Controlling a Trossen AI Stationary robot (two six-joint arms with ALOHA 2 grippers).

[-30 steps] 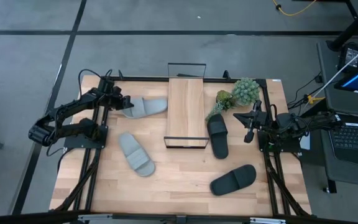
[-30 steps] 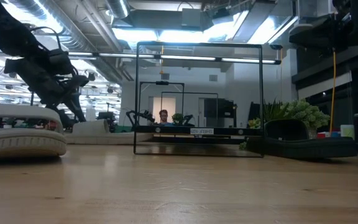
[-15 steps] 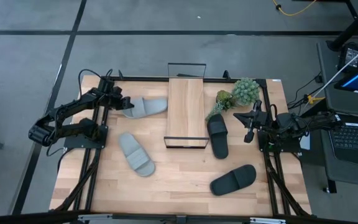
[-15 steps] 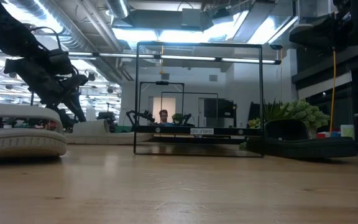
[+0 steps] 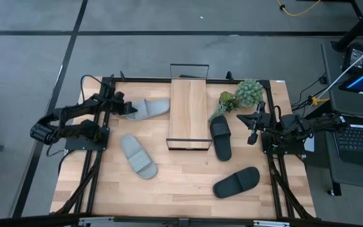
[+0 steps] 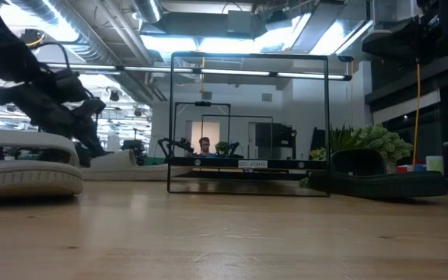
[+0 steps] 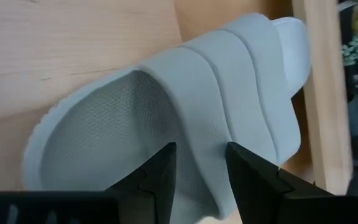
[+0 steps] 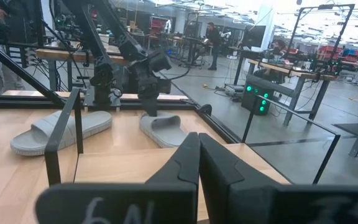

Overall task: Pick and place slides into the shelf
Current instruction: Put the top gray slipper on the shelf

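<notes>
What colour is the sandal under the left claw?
Light grey rubber slide, best seen in the left wrist view.

High view: overhead, facing straight down on the whole table [image 5: 181, 183], with the shelf [image 5: 188, 113] near centre; low view: at tabletop height, facing level across the boards toward the shelf [image 6: 247, 175] and the room beyond; left wrist view: very close above the grey slide [image 7: 185, 124] beside the shelf; right wrist view: looks across the shelf [image 8: 64, 134] toward the same grey slide [image 8: 160, 127], which the high view [image 5: 145, 108] also shows.
</notes>
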